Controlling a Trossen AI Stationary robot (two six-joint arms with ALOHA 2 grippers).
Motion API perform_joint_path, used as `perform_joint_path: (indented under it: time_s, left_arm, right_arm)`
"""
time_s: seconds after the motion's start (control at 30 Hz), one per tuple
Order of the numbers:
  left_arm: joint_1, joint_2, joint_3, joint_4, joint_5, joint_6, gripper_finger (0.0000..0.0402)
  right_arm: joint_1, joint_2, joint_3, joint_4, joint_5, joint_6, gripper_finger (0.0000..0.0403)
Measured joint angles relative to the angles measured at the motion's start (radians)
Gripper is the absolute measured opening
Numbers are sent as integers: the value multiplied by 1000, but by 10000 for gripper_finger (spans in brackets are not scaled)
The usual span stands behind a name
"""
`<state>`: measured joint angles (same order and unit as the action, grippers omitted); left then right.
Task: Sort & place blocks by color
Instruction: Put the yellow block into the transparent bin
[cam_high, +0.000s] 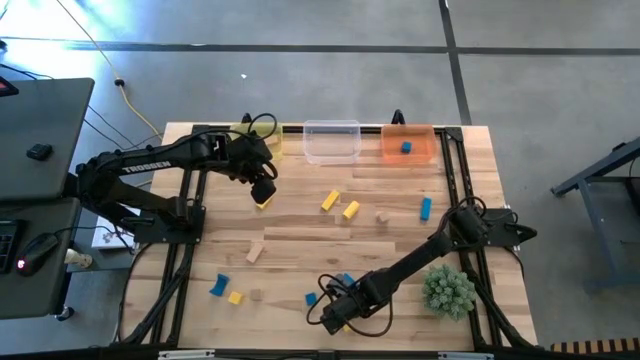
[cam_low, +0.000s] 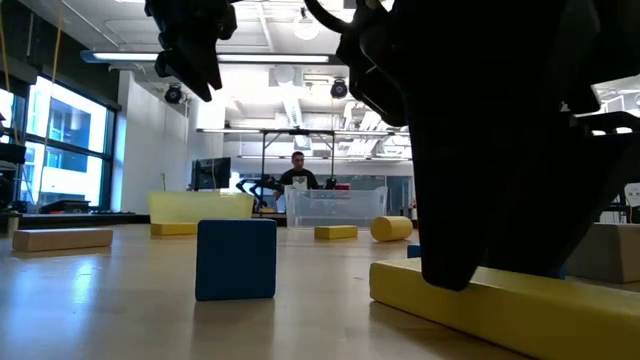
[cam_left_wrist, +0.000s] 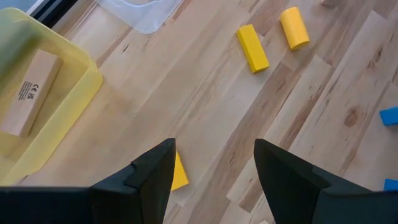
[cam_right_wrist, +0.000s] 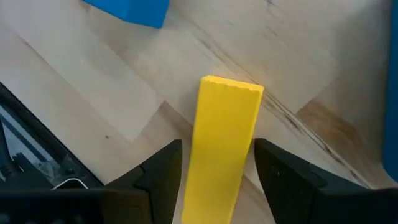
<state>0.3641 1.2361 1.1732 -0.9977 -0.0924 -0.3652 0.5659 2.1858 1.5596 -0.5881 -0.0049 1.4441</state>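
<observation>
My left gripper (cam_high: 262, 188) hangs open, high above the table's far left (cam_left_wrist: 214, 146). A small yellow block (cam_left_wrist: 178, 173) lies on the table under it, partly hidden by one finger. My right gripper (cam_high: 335, 312) is low at the near edge, open. Its fingers (cam_right_wrist: 161, 168) stand on either side of a yellow bar (cam_right_wrist: 225, 143) that lies flat on the table and also shows in the low view (cam_low: 520, 310). Other yellow (cam_high: 330, 201), blue (cam_high: 425, 208) and tan (cam_high: 256, 250) blocks lie scattered about. My right gripper comes at the yellow bar from above and slants along it, one finger close beside each long side (cam_right_wrist: 202, 186). The bar lies flat on the table. I cannot tell whether the fingers touch it.
A yellow tub (cam_high: 262, 140) with a tan block (cam_left_wrist: 31, 93), a clear tub (cam_high: 332, 140) and an orange tub (cam_high: 408, 143) with a blue block stand along the far edge. A green spiky ball (cam_high: 448, 290) sits at the near right. A person shows in the room behind.
</observation>
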Motion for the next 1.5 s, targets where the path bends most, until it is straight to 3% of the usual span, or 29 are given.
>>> perform_joint_path:
  time_s: [0.67,0.97,1.2,1.5]
  left_arm:
    - [0,0,0,1,-25,0,209]
    - [0,0,0,1,-25,1,209]
    - [0,0,0,0,-24,1,209]
    - [0,0,0,0,-24,1,209]
  right_arm:
    - [-16,0,1,-223,4,46,152]
    - [-14,1,0,-238,48,75,147]
    - [-16,16,5,-232,20,62,97]
    - [-16,9,48,-267,-4,-9,97]
